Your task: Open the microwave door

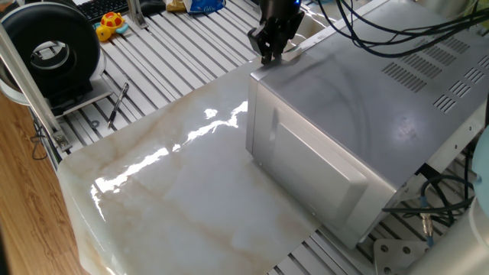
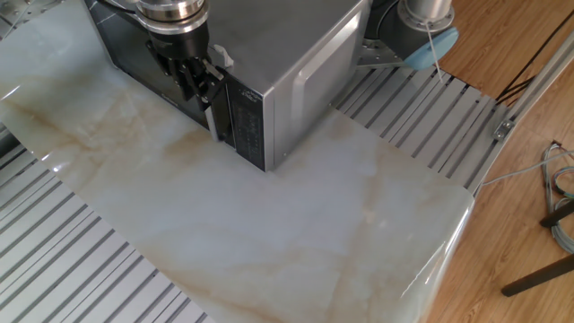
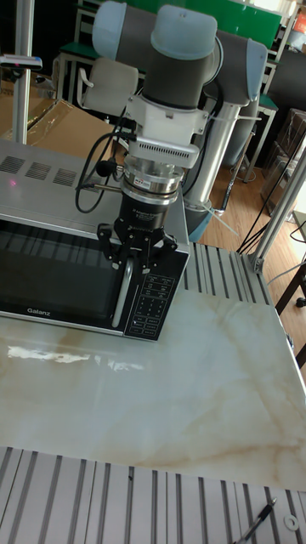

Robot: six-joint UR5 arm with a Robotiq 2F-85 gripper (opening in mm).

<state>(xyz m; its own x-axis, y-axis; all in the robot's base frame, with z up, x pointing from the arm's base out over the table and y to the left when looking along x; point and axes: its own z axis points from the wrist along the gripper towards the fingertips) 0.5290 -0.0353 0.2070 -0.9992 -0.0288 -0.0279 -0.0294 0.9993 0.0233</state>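
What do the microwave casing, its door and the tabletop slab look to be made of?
Microwave casing: brushed grey sheet metal, dull sheen, punched vent slots. Microwave door: dark glossy glass or plastic, reflective. Tabletop slab: polished marble or marble-look laminate, veined and glaring; can't tell which.

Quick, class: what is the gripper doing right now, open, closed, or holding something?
Gripper: partly open, at the top of the microwave door handle; the microwave door looks shut.

The silver-grey Galanz microwave (image 3: 51,255) is sitting on the marble tabletop, its dark glassy microwave door (image 3: 55,276) lying shut, handle directly beneath the gripper (image 3: 136,248).
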